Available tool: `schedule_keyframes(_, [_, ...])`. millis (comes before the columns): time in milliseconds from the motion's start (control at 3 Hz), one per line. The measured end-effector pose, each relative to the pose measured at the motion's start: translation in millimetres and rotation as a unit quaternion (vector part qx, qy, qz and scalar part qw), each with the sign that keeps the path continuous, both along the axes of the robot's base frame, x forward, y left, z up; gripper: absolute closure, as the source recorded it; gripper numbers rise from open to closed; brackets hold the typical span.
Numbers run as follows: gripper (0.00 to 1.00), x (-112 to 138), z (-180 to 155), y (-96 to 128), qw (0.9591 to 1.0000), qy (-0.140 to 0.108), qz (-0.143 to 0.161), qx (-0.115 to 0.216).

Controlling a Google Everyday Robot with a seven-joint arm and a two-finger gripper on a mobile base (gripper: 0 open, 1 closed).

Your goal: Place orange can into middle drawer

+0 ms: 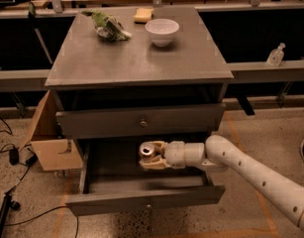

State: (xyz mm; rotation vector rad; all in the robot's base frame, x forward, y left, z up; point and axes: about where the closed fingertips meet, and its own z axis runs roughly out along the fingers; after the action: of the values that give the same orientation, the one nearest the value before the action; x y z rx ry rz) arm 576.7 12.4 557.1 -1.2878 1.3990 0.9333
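Note:
The middle drawer (pixel 141 200) is pulled open below the closed grey drawer (pixel 141 120) with its round knob. My gripper (pixel 150 155) reaches in from the right over the open drawer's inside. It is shut on the orange can (pixel 147 150), whose silver pull-tab top shows between the fingers (pixel 152 163). The can is held tilted above the drawer floor, near its middle.
On the cabinet top (pixel 136 58) stand a white bowl (pixel 162 30), a green bag (pixel 109 26) and a yellow sponge (pixel 143 15). A cardboard box (pixel 52 143) leans at the cabinet's left. Cables (pixel 8 157) lie on the floor at left.

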Motion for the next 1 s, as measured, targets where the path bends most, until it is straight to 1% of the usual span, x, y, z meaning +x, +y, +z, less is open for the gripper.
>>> schedule_keyframes(333, [0.98, 7.7, -54.7, 12.9, 0.9996, 0.004, 0.005, -0.027])
schedule_keyframes(667, [0.76, 8.8, -76.4, 20.2, 0.9994, 0.009, 0.009, -0.033])
schedule_keyframes(1000, [0.53, 9.0, -90.3, 25.7, 0.999, 0.02, 0.0, -0.04])
